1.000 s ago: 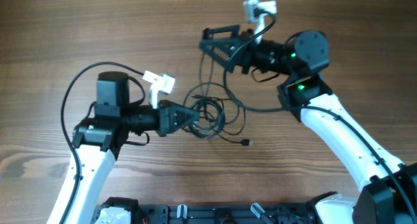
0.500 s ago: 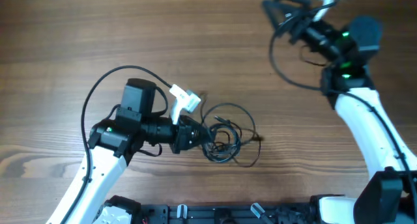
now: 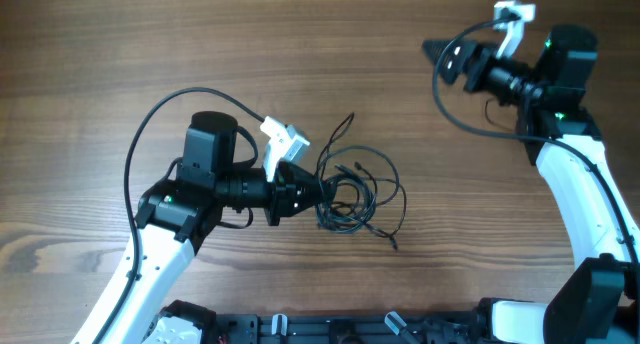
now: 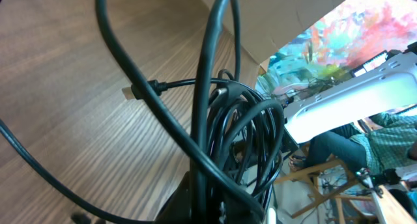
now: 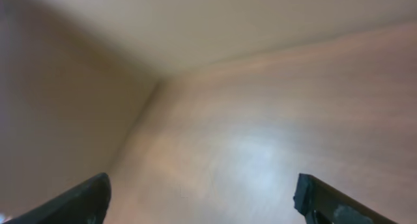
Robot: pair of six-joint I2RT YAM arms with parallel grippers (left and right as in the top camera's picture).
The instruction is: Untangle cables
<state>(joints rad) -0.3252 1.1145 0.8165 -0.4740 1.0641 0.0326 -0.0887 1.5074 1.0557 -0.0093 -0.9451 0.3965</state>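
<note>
Cables (image 3: pixel 358 192) on table (image 3: pixel 150 44), left hand (image 3: pixel 318 192) at them, right hand (image 3: pixel 440 56) well apart

Black cables (image 3: pixel 340 206), brown wood-grained table (image 3: pixel 150 44).

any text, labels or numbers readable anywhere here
None can be read. No writing shows on the cables or the table. The colourful picture in the left wrist view has no legible words. The right wrist view is too blurred to tell.
</note>
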